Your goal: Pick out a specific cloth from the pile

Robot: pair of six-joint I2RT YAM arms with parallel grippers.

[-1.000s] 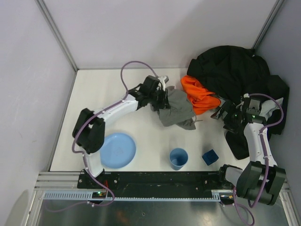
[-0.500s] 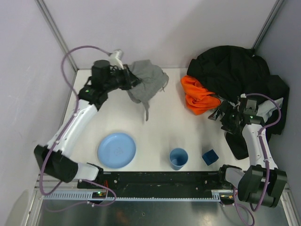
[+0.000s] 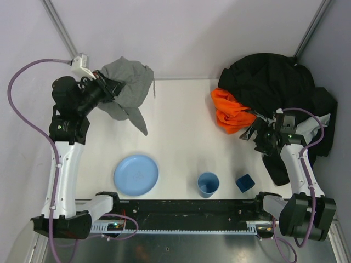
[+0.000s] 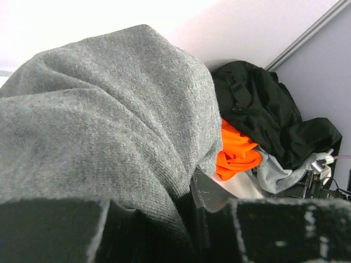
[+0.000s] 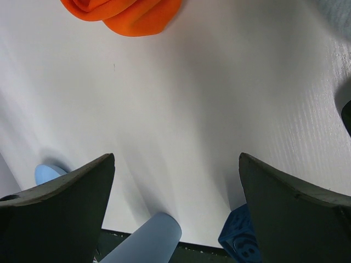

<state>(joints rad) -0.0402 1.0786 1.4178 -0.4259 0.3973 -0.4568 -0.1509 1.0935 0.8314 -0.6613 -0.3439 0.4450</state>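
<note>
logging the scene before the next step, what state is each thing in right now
left hand, shut on the grey cloth, raised at back left
grey cloth, hanging from the left hand, apart from the pile
right hand, open, empty, near the orange cloth
pile, heaped at back right
orange cloth, crumpled at the pile's edge
blue cup, upright
blue plate, flat, nothing on it

mid-grey knitted cloth (image 4: 109, 109): fuzzy, matt weave | bright orange fabric cloth (image 5: 131, 13): smooth | white tabletop (image 5: 192, 98): matt
</note>
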